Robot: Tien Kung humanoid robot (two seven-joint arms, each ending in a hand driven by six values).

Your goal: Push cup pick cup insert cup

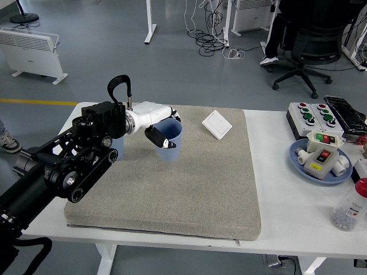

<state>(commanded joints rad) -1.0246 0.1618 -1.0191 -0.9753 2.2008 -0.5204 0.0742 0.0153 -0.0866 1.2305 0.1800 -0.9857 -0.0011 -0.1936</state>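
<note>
cup (170,141) is pale blue and upright just above the grey mat (200,183), toward the mat's 11 o'clock corner, with the left hand (161,129) pinching its rim, fingers curled over the lip. a second blue cup (117,148) appears to sit half hidden behind the arm at 9 o'clock, likely the nesting target. keep the cup level and lift straight before carrying it across. open mat lies toward 3 and 6 o'clock; the white switch plate (217,124) sits near at 2 o'clock, and the worktop (275,172) edge is close at 12.
</note>
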